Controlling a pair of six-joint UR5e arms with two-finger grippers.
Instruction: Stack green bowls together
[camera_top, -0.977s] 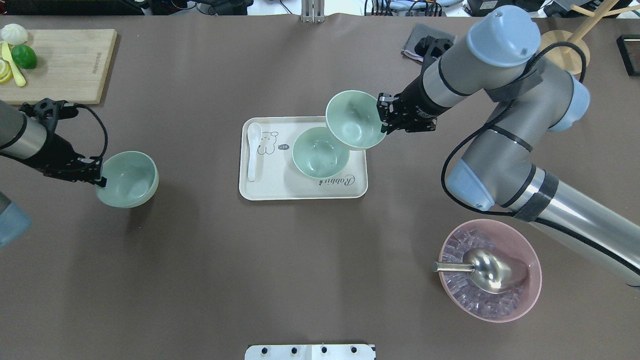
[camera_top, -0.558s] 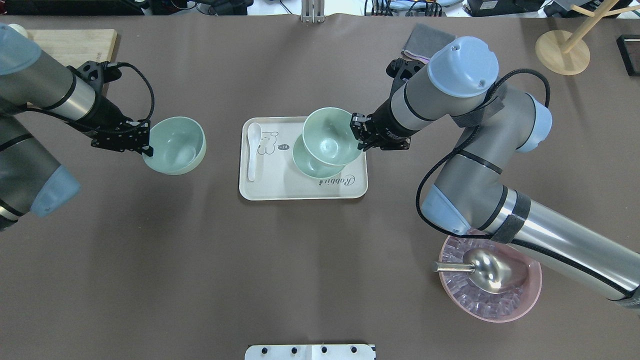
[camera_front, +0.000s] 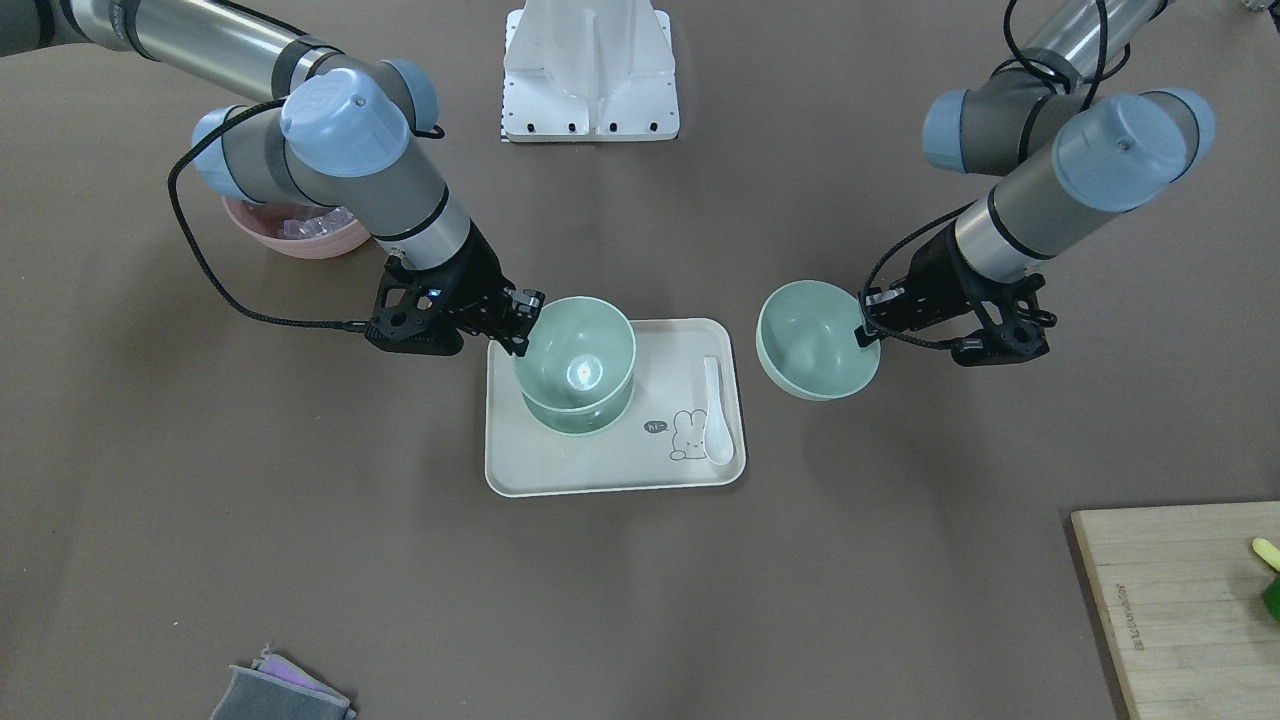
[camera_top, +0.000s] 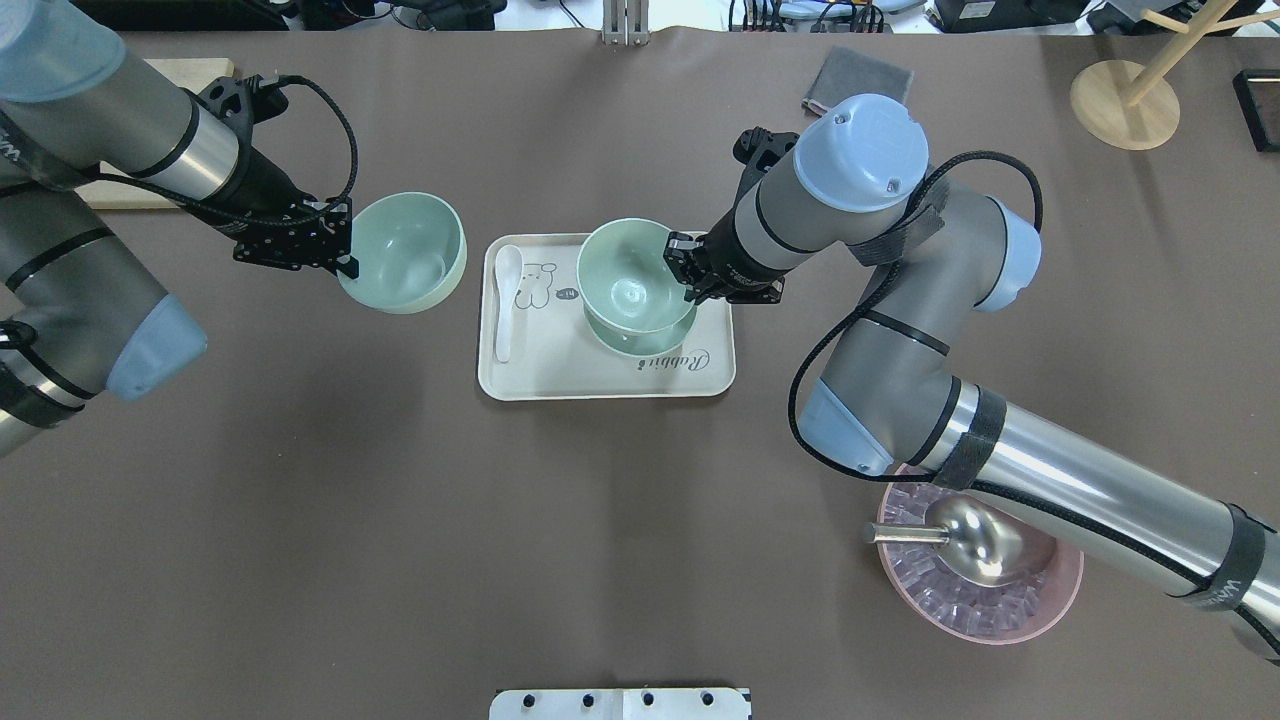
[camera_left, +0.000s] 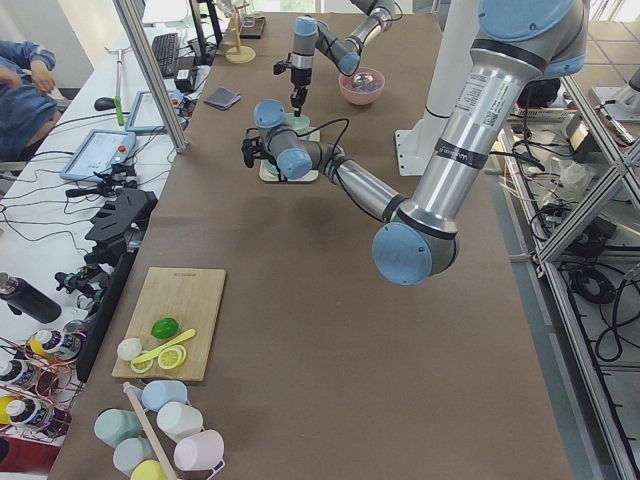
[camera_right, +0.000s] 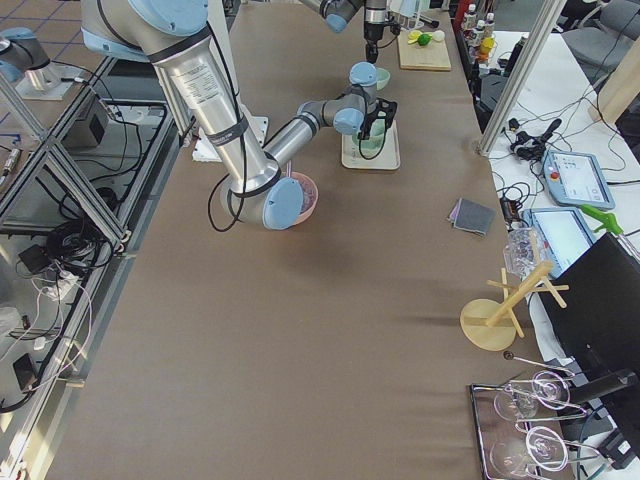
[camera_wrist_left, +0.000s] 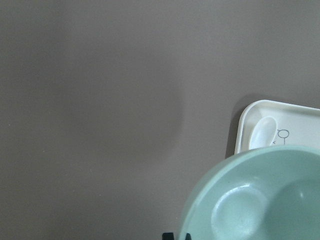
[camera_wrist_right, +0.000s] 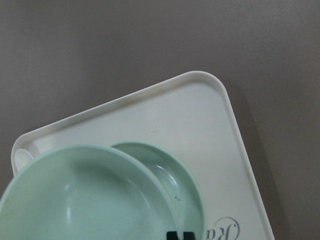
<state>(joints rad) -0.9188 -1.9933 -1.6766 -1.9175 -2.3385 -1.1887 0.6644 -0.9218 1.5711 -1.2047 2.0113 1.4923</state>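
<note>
Three pale green bowls are in view. One bowl (camera_top: 648, 340) stands on the cream tray (camera_top: 560, 375). My right gripper (camera_top: 683, 275) is shut on the rim of a second bowl (camera_top: 625, 275) and holds it just over the tray bowl, a little offset; I cannot tell whether they touch. The front view shows the held bowl (camera_front: 580, 350) above the lower one (camera_front: 575, 418). My left gripper (camera_top: 345, 250) is shut on the rim of the third bowl (camera_top: 405, 250), held in the air left of the tray. That bowl also shows in the left wrist view (camera_wrist_left: 260, 200).
A white spoon (camera_top: 505, 300) lies on the tray's left side. A pink bowl (camera_top: 1060, 590) with ice and a metal scoop sits at the near right. A wooden cutting board (camera_front: 1170, 600) lies far left, a grey cloth (camera_top: 858, 80) and a wooden stand (camera_top: 1125, 105) far right.
My right gripper carried its bowl left until it hangs over the tray bowl. My left gripper carried its bowl right and away from the robot, close to the tray.
</note>
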